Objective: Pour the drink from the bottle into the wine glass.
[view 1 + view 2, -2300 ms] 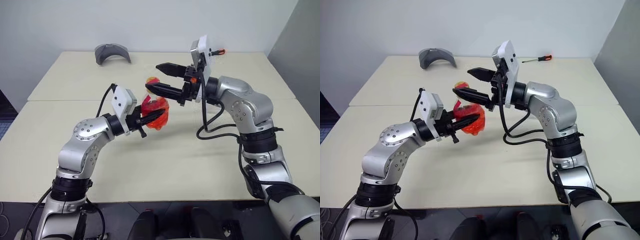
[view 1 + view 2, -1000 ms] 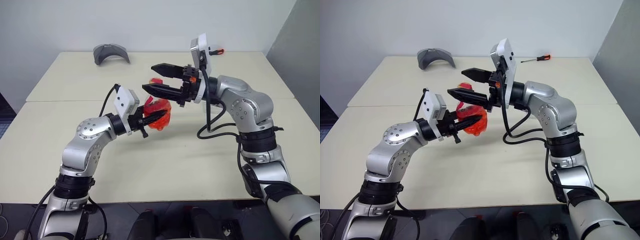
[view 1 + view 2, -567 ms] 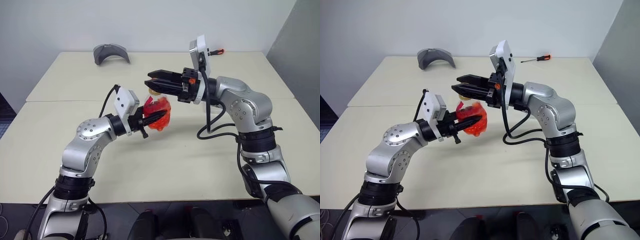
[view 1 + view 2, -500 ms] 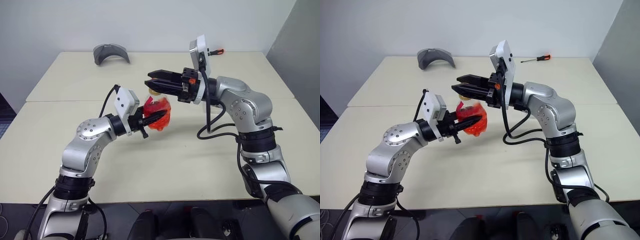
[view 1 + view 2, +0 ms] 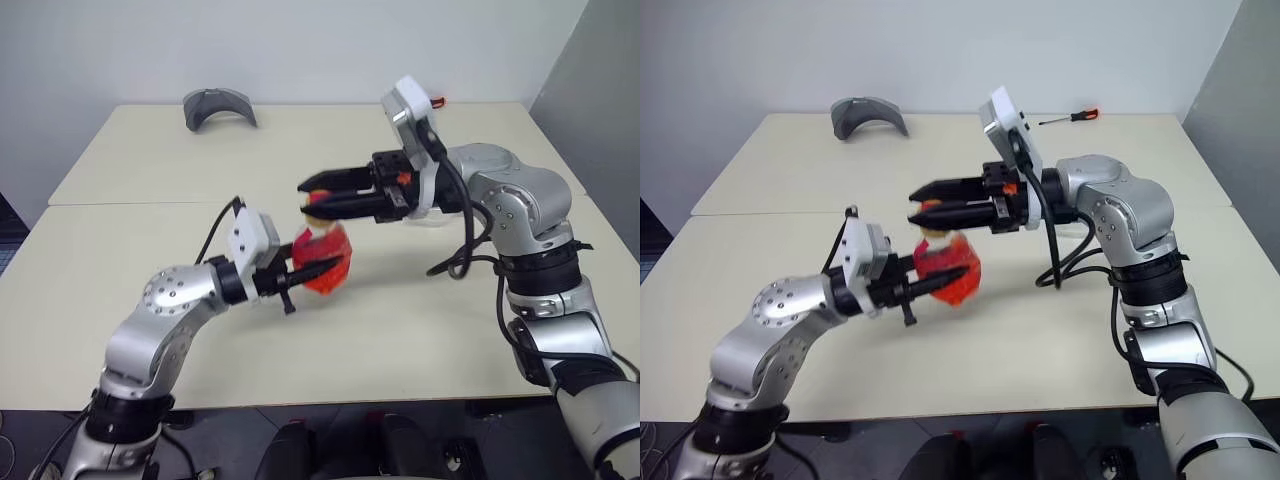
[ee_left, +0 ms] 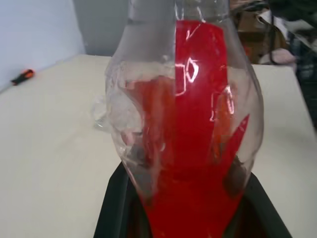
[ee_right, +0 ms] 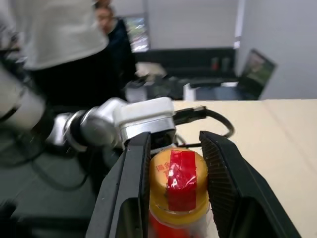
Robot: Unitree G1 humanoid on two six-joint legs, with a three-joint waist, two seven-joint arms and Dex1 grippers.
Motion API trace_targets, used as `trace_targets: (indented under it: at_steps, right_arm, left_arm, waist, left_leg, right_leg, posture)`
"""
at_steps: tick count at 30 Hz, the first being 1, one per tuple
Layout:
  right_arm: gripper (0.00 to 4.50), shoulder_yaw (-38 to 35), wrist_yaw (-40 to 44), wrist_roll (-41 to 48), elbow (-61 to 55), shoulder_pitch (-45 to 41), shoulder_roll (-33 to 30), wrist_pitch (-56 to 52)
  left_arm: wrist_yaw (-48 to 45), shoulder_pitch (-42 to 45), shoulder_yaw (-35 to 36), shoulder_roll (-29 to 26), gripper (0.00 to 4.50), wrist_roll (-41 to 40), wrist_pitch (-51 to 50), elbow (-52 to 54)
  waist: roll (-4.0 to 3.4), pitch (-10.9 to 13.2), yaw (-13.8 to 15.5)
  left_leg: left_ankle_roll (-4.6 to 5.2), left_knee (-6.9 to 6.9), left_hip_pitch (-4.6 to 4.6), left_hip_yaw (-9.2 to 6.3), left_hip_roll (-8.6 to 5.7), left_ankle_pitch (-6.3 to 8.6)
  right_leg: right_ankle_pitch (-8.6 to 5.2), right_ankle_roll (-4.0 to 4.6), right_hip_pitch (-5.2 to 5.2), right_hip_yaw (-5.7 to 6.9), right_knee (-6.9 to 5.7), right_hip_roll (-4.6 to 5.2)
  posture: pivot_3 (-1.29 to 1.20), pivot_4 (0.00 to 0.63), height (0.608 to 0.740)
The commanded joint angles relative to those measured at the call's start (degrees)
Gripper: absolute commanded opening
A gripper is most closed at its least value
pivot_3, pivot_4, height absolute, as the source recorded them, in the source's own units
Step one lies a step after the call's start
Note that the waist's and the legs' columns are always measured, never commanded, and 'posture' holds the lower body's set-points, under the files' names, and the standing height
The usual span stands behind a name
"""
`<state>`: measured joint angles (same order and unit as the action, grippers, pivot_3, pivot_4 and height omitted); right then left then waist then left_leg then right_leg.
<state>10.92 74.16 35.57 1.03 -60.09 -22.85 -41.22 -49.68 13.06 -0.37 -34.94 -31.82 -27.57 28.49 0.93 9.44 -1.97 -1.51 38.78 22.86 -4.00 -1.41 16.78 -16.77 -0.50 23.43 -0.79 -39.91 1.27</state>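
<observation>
My left gripper [image 5: 315, 270] is shut on the round body of the bottle [image 5: 335, 282], holding it above the table with the red drink [image 6: 188, 139] inside. My right gripper [image 5: 312, 197] comes in from the right, level, and is shut on the bottle's yellow cap [image 7: 182, 186], which has a strip of red tape across it. Both fingers [image 7: 133, 183] press against the cap's sides. A clear glass shape, likely the wine glass [image 6: 101, 111], stands on the table beyond the bottle, mostly hidden behind my right forearm.
A grey curved piece [image 5: 218, 105] lies at the table's far left. An orange-handled screwdriver [image 5: 1070, 117] lies at the far right edge. A seam [image 5: 120, 200] runs between the two tabletops. A person [image 7: 59, 34] stands off the table's left side.
The right gripper's jaws, wide open a second ago, have closed onto the cap. Both arms have drawn back toward me, carrying the bottle nearer the front.
</observation>
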Motion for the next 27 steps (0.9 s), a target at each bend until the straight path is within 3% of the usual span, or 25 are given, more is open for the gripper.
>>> trace_targets:
  at_steps: [1, 7, 11, 15, 19, 22, 27]
  right_arm:
    - [1.21, -2.5, 3.5, 0.1, -0.3, -2.5, -1.9, 4.3]
    - [1.21, -1.8, 6.9, -2.2, 3.7, -5.1, -3.3, 8.5]
    - [1.21, -5.1, 0.7, -3.4, 3.8, -4.4, -5.3, 6.7]
    - [1.21, -10.4, -14.2, -4.9, -5.2, 8.2, -6.9, 2.5]
    - [1.21, -14.4, -31.9, -12.6, -16.7, 28.1, -6.1, 2.1]
    - [1.21, -14.4, -39.7, -16.7, -19.1, 32.7, -5.2, 2.1]
    - [1.21, -16.3, -63.3, -28.5, -22.4, 44.7, 4.9, 2.5]
  left_arm:
    - [-2.5, -3.8, 1.8, -2.9, 0.91, -2.9, -0.7, 5.3]
    - [-2.0, -3.5, 2.2, -3.2, 0.9, -4.0, -0.3, 5.6]
    - [0.4, -1.3, 1.9, -1.7, 0.9, -2.6, 0.4, 3.3]
    - [4.4, 0.9, 1.6, 1.0, 0.9, 0.2, 1.7, 0.7]
    - [7.2, 2.8, -0.3, 4.1, 0.9, 2.4, 2.0, -1.5]
    - [7.3, 3.3, -0.9, 5.0, 0.9, 3.4, 2.5, -2.2]
    - [6.7, 7.2, -4.0, 8.3, 0.9, 4.0, 2.8, -5.6]
  waist:
    - [-0.01, 0.0, 0.1]
    - [-0.03, 0.0, 0.5]
    - [-0.03, 0.0, 0.5]
    - [0.09, -0.1, 0.9]
    - [0.09, -0.1, 1.7]
    - [-0.09, 0.1, 1.4]
    - [0.0, 0.0, 1.4]
  left_leg:
    - [0.01, 0.0, 0.0, -0.02, 0.01, 0.0]
    - [0.0, 0.06, -0.03, -0.06, -0.01, 0.0]
    - [0.0, 0.05, -0.03, -0.06, -0.01, 0.0]
    - [-0.01, 0.04, 0.0, -0.12, -0.01, 0.0]
    - [-0.01, 0.05, 0.07, -0.08, -0.01, 0.0]
    - [-0.02, 0.06, 0.04, 0.11, -0.03, -0.01]
    - [-0.09, -0.02, -0.06, -0.04, 0.06, -0.05]
  right_leg:
    - [0.0, 0.0, -0.01, 0.03, 0.01, 0.0]
    - [0.0, 0.0, -0.12, 0.08, 0.06, 0.01]
    - [0.0, 0.0, -0.11, 0.09, 0.05, 0.01]
    - [0.0, 0.0, -0.2, 0.16, 0.19, 0.02]
    - [0.01, -0.01, -0.18, 0.12, 0.23, 0.03]
    - [0.01, -0.02, -0.09, -0.08, 0.05, 0.03]
    - [-0.03, 0.0, -0.14, 0.05, -0.01, -0.1]
  posture:
    - [0.0, 0.15, 0.74]
    - [0.0, 0.15, 0.74]
    - [0.0, 0.15, 0.74]
    - [0.0, 0.15, 0.74]
    - [0.0, 0.15, 0.74]
    - [0.0, 0.15, 0.74]
    - [0.0, 0.15, 0.74]
